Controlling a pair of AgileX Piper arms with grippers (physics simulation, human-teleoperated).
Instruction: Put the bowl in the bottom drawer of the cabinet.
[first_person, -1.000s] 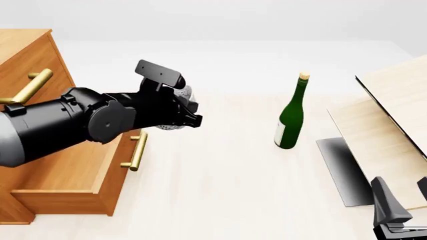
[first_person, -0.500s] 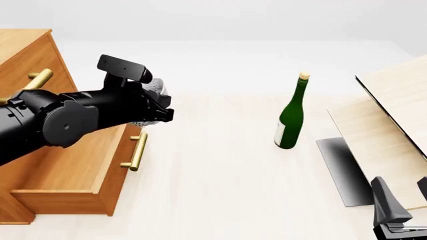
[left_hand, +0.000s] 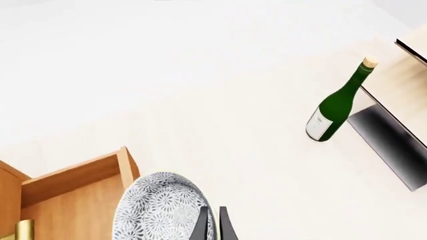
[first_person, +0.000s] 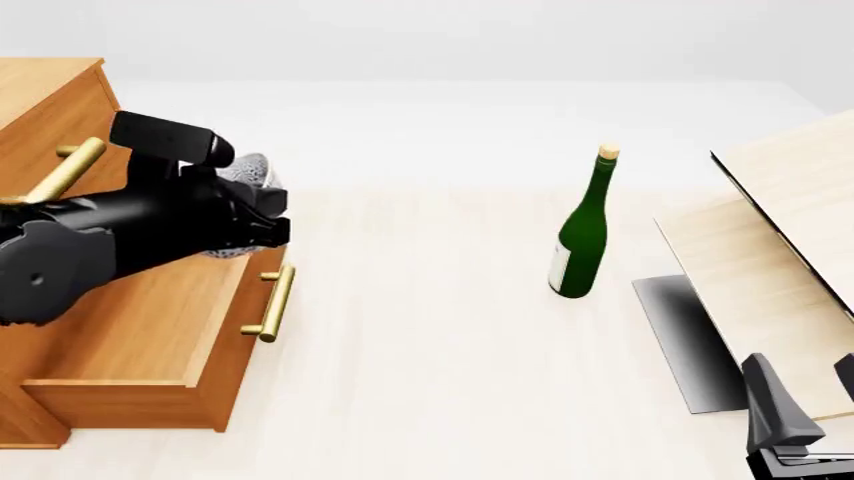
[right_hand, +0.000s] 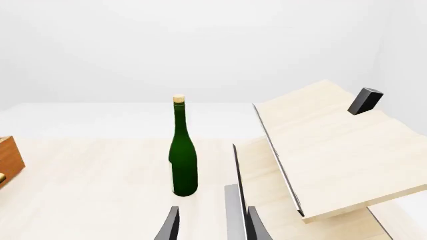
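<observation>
Right of open bottom drawer (first_person: 147, 340): green bottle (first_person: 582, 232), upright.

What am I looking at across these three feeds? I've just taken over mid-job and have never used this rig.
These are simulator renders of two robot arms at a pale wooden table. The front view comes from a fixed camera behind the arms. The other two come from cameras mounted just behind each gripper.

The left gripper is shut on the rim of the bowl, a speckled silver-grey one. In the front view the arm hides most of the bowl, which is held above the open bottom drawer of the orange-brown cabinet.

The right gripper is low near the table's edge, open and holding nothing. Ahead of it stands a green wine bottle, upright, and to its right leans a pale wooden board.
</observation>
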